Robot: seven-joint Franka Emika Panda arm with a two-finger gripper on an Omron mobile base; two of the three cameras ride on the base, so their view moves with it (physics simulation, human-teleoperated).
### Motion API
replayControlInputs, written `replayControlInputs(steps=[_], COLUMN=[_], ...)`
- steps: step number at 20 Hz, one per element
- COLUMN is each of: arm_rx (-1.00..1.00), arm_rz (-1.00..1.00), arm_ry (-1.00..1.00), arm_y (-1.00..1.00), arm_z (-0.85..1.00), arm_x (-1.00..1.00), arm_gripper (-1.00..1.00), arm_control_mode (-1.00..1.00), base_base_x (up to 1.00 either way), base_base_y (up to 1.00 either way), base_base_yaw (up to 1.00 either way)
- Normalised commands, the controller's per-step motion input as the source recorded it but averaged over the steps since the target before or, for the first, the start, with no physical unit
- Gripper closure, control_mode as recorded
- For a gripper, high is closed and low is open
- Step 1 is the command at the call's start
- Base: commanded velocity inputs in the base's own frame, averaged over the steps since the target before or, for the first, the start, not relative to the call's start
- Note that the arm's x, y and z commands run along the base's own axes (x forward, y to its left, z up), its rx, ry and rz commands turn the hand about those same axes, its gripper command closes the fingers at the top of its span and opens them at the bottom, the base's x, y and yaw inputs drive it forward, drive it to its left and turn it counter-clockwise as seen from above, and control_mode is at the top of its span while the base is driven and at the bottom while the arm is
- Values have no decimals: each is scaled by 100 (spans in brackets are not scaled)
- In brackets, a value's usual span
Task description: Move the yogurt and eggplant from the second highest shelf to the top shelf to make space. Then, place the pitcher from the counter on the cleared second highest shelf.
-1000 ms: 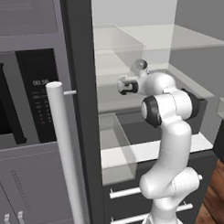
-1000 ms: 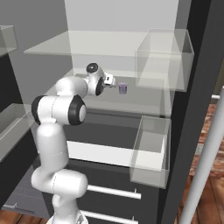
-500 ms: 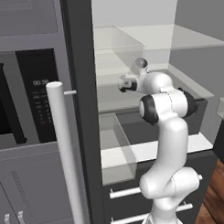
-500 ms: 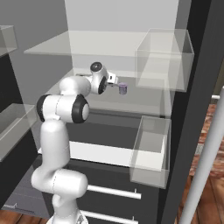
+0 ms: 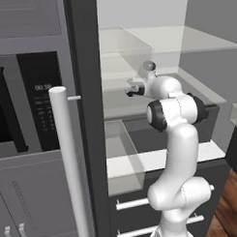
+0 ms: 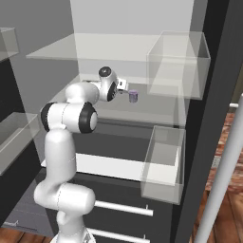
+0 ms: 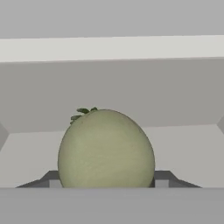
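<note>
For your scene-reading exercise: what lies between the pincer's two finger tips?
The eggplant, a roundish olive-green lump, sits squarely between the pincer tips, as the hand view shows.

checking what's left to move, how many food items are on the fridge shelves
2: the eggplant sits right in front of the hand camera, between the gripper fingertips; the yogurt stands on the second highest shelf just past the hand. Others may be hidden behind the arm.

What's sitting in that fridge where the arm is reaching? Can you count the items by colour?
Olive-green: 1, the eggplant, between the end effector fingers
Lavender-purple: 1, the yogurt
Total: 2
</note>
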Motion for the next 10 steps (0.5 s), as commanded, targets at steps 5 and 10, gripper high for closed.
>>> replayControlInputs(steps=[5,10], arm_rx=[0,0], arm_rz=[0,2], arm_ry=[-5,-3], arm_y=[0,0], arm_z=[-24,-3], arm_x=[-17,-62], arm_gripper=[100,100], arm_control_mode=[-100,-100], base_base_x=[0,0], base_base_y=[0,0], base_base_yaw=[0,0])
